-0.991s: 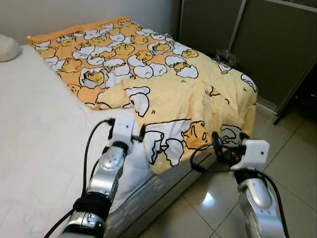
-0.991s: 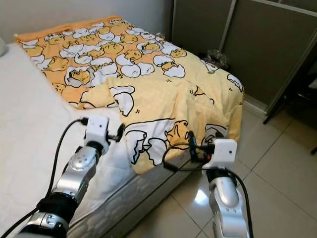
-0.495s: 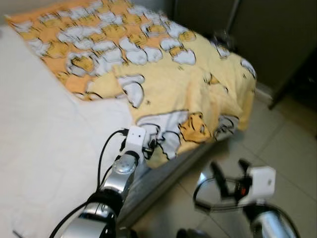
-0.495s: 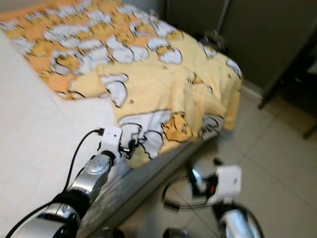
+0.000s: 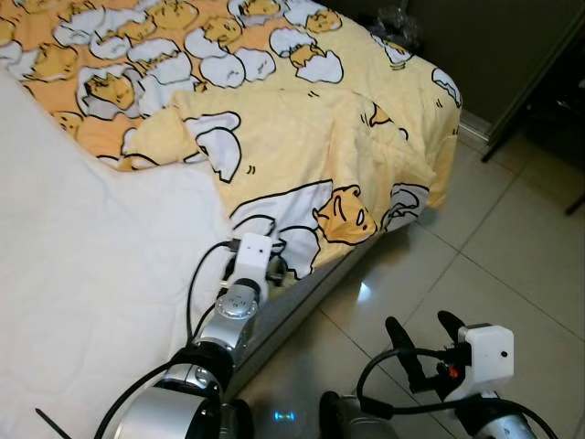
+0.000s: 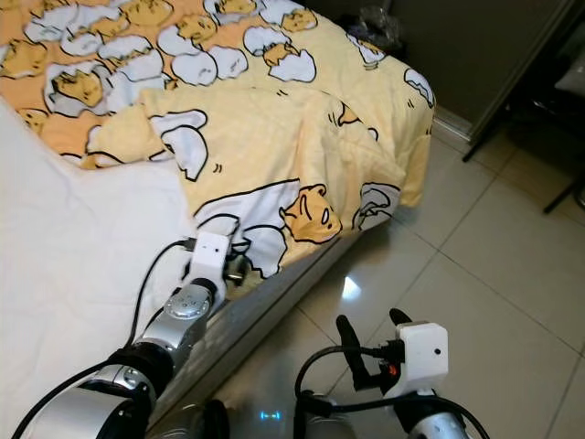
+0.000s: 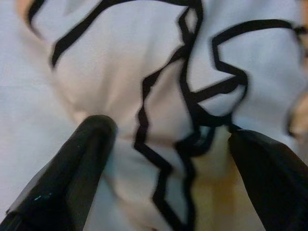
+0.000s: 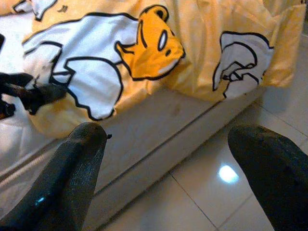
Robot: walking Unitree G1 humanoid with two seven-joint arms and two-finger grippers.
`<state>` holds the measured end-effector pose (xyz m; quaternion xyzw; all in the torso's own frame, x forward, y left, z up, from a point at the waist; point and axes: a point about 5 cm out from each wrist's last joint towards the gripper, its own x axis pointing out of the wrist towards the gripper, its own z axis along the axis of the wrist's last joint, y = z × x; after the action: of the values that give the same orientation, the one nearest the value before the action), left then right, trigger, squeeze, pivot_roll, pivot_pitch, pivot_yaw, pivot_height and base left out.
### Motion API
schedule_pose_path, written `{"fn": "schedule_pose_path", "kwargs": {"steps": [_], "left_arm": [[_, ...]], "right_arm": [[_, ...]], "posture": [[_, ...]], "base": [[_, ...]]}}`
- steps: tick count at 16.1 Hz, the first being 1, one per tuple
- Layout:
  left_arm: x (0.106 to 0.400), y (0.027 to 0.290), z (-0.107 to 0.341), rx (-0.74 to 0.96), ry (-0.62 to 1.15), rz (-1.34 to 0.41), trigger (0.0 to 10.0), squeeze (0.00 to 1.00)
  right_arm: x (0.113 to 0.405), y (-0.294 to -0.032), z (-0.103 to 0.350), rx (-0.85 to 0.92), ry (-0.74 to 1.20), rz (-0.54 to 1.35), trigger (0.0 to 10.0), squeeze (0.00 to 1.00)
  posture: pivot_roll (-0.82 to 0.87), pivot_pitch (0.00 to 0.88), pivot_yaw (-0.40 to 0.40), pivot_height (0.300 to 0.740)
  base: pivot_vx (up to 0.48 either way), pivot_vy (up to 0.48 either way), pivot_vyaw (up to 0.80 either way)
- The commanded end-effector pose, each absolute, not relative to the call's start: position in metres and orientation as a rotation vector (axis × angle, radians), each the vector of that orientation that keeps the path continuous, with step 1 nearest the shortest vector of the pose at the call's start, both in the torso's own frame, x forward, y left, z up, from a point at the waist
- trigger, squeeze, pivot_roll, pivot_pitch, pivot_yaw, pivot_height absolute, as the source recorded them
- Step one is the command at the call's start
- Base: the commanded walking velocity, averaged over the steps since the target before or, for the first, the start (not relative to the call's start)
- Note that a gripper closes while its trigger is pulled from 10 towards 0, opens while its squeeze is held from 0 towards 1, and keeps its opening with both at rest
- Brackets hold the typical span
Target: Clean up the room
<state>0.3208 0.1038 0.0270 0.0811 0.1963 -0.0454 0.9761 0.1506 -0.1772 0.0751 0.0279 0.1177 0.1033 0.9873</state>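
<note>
Right gripper (image 5: 425, 334) lowered over floor, blanket (image 5: 311, 137) overhanging

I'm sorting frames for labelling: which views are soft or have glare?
Left wrist view: blurred, the blanket too close to focus, fingers soft. Right wrist view: fingers defocused, blanket sharper. Both eye views: fairly sharp, with a bright light reflection on the glossy floor tiles.

Glossy tiled floor (image 5: 512, 256); dark wardrobe doors (image 5: 494, 46) behind
</note>
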Motion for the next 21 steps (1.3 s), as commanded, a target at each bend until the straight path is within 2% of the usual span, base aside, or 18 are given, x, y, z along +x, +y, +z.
{"fn": "schedule_pose_path", "kwargs": {"steps": [1, 6, 7, 11, 12, 15, 21], "left_arm": [[0.314, 0.111, 0.017, 0.197, 0.447, -0.026, 10.0, 0.00], [0.301, 0.105, 0.005, 0.174, 0.483, -0.015, 10.0, 0.00], [0.291, 0.102, -0.006, 0.167, 0.527, -0.061, 0.0, 0.00], [0.269, 0.093, -0.027, 0.046, 0.662, -0.132, 0.0, 0.00], [0.271, 0.086, -0.024, -0.110, 0.653, -0.151, 0.0, 0.00], [0.283, 0.078, -0.010, -0.317, 0.587, -0.179, 0.0, 0.00], [0.285, 0.067, -0.007, -0.490, 0.598, -0.216, 0.0, 0.00]], "right_arm": [[0.145, -0.179, 0.074, 0.062, 0.264, 0.203, 10.0, 0.00], [0.146, -0.180, 0.072, 0.057, 0.290, 0.214, 10.0, 0.00], [0.147, -0.180, 0.071, 0.053, 0.296, 0.221, 10.0, 0.00], [0.150, -0.181, 0.069, 0.048, 0.307, 0.226, 10.0, 0.00], [0.152, -0.181, 0.069, 0.045, 0.307, 0.232, 10.0, 0.00], [0.155, -0.182, 0.069, 0.040, 0.306, 0.232, 10.0, 0.00], [0.156, -0.181, 0.067, 0.047, 0.314, 0.223, 10.0, 0.00]], "posture": [[-0.31, 0.239, 0.002, 0.740], [-0.30, 0.214, -0.009, 0.740], [-0.29, 0.201, -0.014, 0.740], [-0.29, 0.179, -0.024, 0.740], [-0.29, 0.172, -0.028, 0.740], [-0.29, 0.171, -0.026, 0.740], [-0.29, 0.182, -0.022, 0.740]], "base": [[0.000, 0.000, 0.00], [0.000, 0.000, 0.00], [0.000, 0.000, 0.00], [0.000, 0.000, 0.00], [0.000, 0.000, 0.00], [0.000, 0.000, 0.00], [0.000, 0.000, 0.00]]}}
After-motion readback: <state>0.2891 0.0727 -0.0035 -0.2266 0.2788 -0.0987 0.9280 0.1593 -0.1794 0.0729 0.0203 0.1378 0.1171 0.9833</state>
